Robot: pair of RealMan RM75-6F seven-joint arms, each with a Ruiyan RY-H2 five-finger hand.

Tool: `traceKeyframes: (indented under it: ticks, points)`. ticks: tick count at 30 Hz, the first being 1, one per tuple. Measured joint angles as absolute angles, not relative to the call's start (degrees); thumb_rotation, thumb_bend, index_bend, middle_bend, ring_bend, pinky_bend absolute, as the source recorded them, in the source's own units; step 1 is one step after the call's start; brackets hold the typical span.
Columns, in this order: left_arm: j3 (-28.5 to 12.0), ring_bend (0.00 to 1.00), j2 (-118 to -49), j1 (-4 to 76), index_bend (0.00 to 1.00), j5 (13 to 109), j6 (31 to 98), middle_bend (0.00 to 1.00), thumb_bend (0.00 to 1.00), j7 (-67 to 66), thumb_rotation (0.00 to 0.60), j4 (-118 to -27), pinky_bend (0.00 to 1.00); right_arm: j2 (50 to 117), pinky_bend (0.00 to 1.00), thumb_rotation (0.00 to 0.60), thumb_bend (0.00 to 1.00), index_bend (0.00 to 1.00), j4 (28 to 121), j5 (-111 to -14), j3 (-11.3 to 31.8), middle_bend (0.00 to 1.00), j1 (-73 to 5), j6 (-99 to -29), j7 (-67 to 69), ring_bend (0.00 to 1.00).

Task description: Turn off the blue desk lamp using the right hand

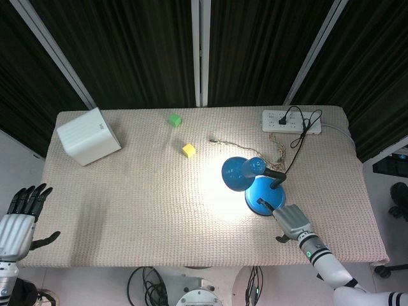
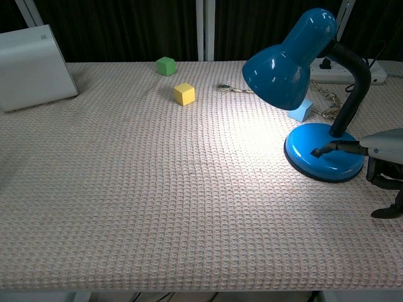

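Light pools on the table (image 1: pixel 127 191) under the lamp (image 2: pixel 296 63), so the lamp is not yet off. It stands at four o'clock from centre. Right hand (image 1: pixel 290 220) grips nothing; one finger (image 2: pixel 337 147) points out, its tip at the switch (image 2: pixel 316 151) on the base. The press remains. Left hand (image 1: pixel 16 220) hovers open at eight o'clock.

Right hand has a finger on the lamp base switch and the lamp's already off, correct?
Not quite. The lamp is lit: the chest view shows a bright pool of light on the tablecloth under its shade. The rest holds: the right hand reaches in with one of its fingers stretched onto the blue base, its tip at the switch.
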State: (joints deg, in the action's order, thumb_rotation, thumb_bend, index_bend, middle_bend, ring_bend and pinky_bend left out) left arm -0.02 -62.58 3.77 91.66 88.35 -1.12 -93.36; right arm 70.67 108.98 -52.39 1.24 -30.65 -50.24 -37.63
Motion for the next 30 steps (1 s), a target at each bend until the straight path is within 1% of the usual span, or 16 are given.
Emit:
traceKeyframes:
  ticks: [13, 23, 30]
  points:
    - [-0.1, 0.00, -62.5, 3.7, 0.08, 91.5, 88.4, 0.00, 0.09, -0.7, 0.600, -93.0, 0.02, 72.5, 0.89, 0.600, 0.11, 0.00, 108.4, -49.9, -0.5, 0.87, -33.0, -53.8, -38.0, 0.89]
    - [-0.1, 0.00, -62.5, 3.7, 0.08, 91.5, 88.4, 0.00, 0.09, -0.8, 0.600, -93.1, 0.02, 72.9, 0.89, 0.600, 0.11, 0.00, 108.3, -47.8, -1.7, 0.87, -34.9, -53.7, -38.0, 0.89]
    - [-0.1, 0.00, -62.5, 3.8, 0.08, 91.4, 88.2, 0.00, 0.09, -0.5, 0.600, -92.8, 0.02, 73.2, 0.89, 0.600, 0.10, 0.00, 107.6, -45.9, -2.5, 0.87, -35.8, -53.4, -37.4, 0.89]
